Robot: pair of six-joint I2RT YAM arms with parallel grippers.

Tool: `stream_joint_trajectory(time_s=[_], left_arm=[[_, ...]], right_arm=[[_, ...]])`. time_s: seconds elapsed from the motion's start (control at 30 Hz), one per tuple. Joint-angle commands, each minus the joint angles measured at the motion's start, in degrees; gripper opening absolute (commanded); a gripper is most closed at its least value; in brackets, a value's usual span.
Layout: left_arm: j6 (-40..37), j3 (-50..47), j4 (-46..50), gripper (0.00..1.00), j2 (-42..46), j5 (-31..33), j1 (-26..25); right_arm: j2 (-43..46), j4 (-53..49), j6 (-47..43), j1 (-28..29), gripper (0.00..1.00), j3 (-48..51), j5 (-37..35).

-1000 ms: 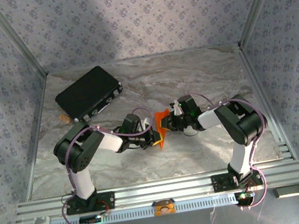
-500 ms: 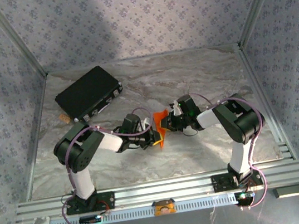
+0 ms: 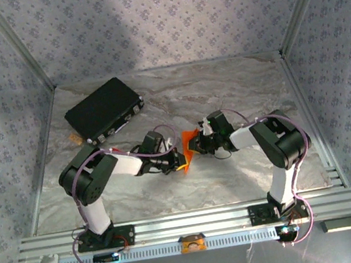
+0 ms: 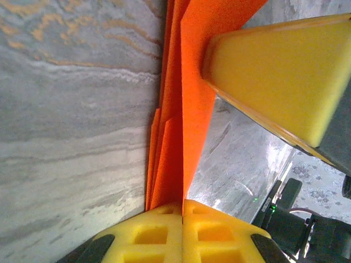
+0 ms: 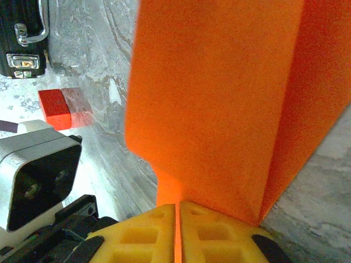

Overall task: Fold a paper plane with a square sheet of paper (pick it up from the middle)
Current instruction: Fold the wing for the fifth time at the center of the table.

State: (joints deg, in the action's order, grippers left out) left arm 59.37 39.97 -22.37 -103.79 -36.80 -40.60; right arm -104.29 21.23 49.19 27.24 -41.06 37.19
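Jaws on both arms are pinching shut on the square sheet of paper (image 3: 188, 148), which is standing on edge between them near the middle of the marble table (image 3: 234, 83). Across that table, the black case (image 3: 103, 109) is lying well apart toward the far left corner. Nearer in, the left gripper (image 4: 182, 205) is nipping one edge of the sheet with its yellow pads pressed together, while the right gripper (image 5: 177, 207) is gripping another edge from the opposite side, the two meeting almost tip to tip. The orange sheet is showing several stacked layers and a long crease, so folding appears well under way. No finished dart with spread wings is appearing yet, and further folds and a release are likely remaining. Smallest of all, a red block (image 5: 55, 108) is resting on the table near the case.
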Motion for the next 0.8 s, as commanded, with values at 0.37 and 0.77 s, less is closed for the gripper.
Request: stream_joint_trajectory(time_s=[0.37,0.77], left_arm=[[-2.36,0.68,4.36,0.11,3.29,-2.15,0.12],[-1.85,2.88,5.80,0.21,3.07,0.52,1.13]], right_arm=[[-1.33,-10.27,-1.31,1.76,0.12,-0.47,-7.92],[-0.92,-10.20,-1.31,1.67,0.12,-0.34,-7.83]])
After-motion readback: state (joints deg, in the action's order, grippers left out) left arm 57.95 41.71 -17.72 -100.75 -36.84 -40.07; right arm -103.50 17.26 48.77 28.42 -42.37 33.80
